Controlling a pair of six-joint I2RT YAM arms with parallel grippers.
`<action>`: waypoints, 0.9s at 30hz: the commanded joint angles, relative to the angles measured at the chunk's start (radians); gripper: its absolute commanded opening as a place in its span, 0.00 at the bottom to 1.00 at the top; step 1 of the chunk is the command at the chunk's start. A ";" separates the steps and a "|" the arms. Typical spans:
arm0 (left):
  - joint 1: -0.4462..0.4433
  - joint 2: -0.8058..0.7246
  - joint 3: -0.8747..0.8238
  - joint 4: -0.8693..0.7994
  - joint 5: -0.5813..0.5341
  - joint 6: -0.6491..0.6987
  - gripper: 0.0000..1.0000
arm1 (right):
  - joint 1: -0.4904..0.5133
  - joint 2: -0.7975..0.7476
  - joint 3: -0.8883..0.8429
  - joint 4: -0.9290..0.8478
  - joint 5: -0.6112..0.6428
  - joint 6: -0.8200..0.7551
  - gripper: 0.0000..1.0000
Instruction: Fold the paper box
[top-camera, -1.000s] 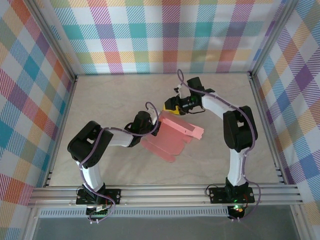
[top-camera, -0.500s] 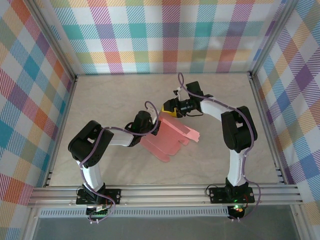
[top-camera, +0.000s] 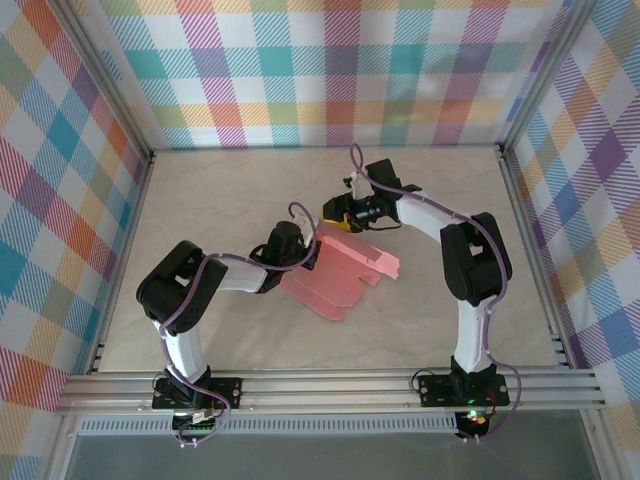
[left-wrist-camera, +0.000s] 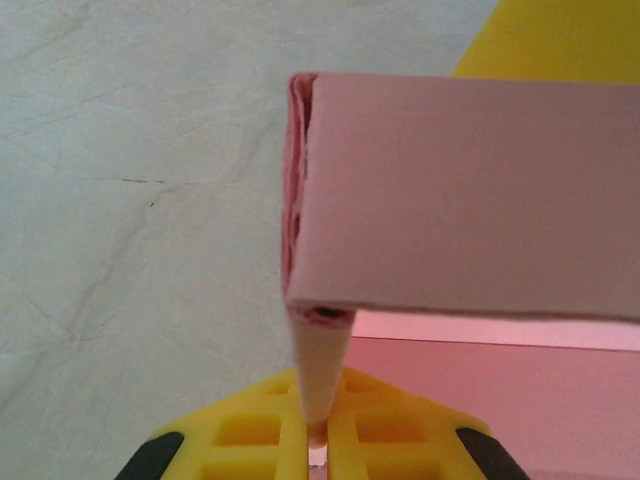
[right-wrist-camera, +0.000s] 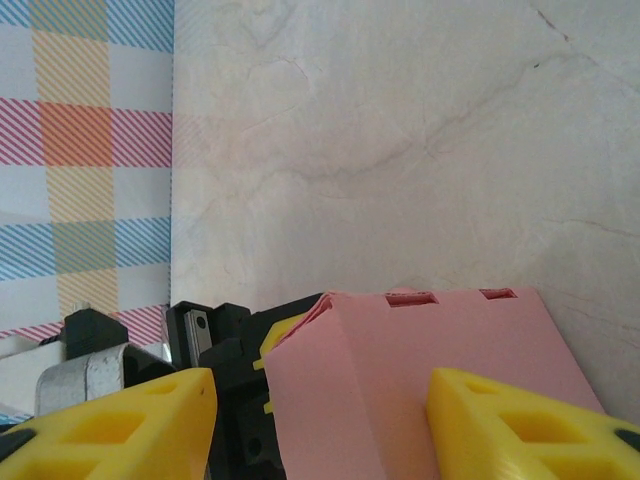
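Our left gripper (left-wrist-camera: 318, 447) is pinched shut on a thin upright wall of the paper box (left-wrist-camera: 470, 200), and a panel bends over above it. Our right gripper (right-wrist-camera: 320, 425) straddles the far panel, jaws apart. The half-folded box sits mid-table (top-camera: 220, 200). If the right jaws push off-crease, we judge the card could buckle or slip from the pinch.

Paper box (left-wrist-camera: 470, 190) between both grippers
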 joint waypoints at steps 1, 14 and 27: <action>-0.004 0.031 -0.005 0.001 0.006 0.010 0.10 | 0.033 0.043 0.021 -0.055 -0.065 -0.022 0.60; -0.004 0.044 -0.001 -0.001 0.009 0.005 0.11 | 0.026 0.096 0.000 -0.061 -0.088 -0.069 0.50; -0.004 0.047 0.002 -0.001 0.008 -0.009 0.16 | 0.016 0.099 -0.013 -0.074 -0.062 -0.099 0.39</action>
